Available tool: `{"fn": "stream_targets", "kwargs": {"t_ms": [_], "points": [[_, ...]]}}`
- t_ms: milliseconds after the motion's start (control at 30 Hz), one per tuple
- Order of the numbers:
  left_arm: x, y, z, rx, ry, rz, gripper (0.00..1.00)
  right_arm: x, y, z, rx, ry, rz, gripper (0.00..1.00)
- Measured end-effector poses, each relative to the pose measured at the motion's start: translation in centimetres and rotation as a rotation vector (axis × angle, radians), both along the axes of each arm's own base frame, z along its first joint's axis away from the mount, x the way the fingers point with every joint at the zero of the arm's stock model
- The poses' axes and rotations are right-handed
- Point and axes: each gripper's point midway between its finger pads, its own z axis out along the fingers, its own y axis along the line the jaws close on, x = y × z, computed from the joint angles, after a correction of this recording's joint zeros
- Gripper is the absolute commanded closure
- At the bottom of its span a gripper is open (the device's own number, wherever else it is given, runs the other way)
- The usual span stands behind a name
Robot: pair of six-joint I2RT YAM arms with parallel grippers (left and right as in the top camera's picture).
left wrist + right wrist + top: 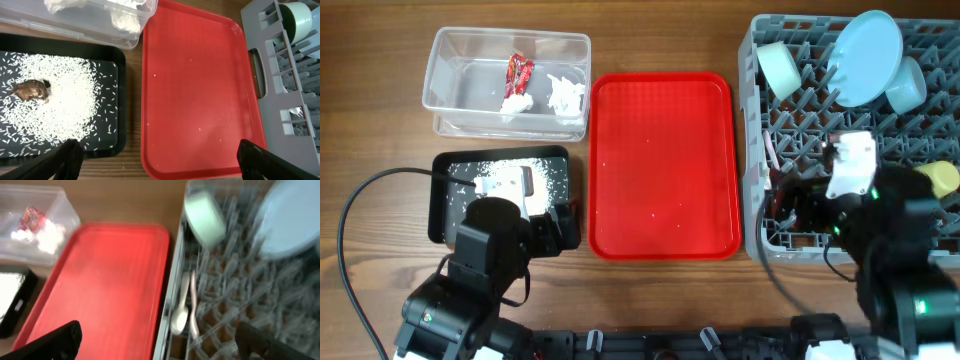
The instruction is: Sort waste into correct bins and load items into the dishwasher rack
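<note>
You are looking down on a wooden table (660,30), mid-brown, its grain running left to right in the overhead view. The same wood shows in both wrist views. The light falls evenly on it, with only soft shadows.

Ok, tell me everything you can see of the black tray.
The black tray is shallow, rectangular, glossy like plastic, with rounded corners and a raised rim. It lies flat on the wooden table, beside the clear tub and left of the red tray, bare wood between the trays. Its floor is largely covered with white rice, a brown lump among the grains.
</note>
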Motion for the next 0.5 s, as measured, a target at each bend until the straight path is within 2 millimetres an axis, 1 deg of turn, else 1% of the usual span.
{"fn": "stream_targets", "kwargs": {"t_ms": [67, 133, 167, 300, 333, 433, 500], "points": [[0.0, 0.0, 0.0, 0.000, 0.001, 0.000, 0.00, -0.4, 0.2, 1.7, -0.044, -0.144, 0.035, 0.00], [0.0, 0.0, 0.0, 0.000, 0.001, 0.000, 0.00, -0.9, 0.4, 2.6, -0.067, -0.262, 0.056, 0.00], [0.0, 0.0, 0.0, 0.000, 0.000, 0.000, 0.00, -1.1, 0.4, 2.7, -0.072, -0.303, 0.061, 0.00], [0.0, 0.0, -0.1, 0.001, 0.001, 0.001, 0.00, -1.6, 0.6, 2.2, -0.069, -0.479, 0.066, 0.00], [0.0, 0.0, -0.1, 0.001, 0.002, 0.001, 0.00, -1.8, 0.6, 2.1, -0.062, -0.548, 0.060, 0.00], [0.0, 0.1, -0.1, 0.003, 0.003, 0.002, 0.00, -2.2, 0.5, 1.9, -0.048, -0.666, 0.051, 0.00], [0.0, 0.1, -0.2, 0.003, 0.004, 0.003, 0.00, -2.3, 0.5, 1.3, -0.043, -0.720, 0.048, 0.00]]}}
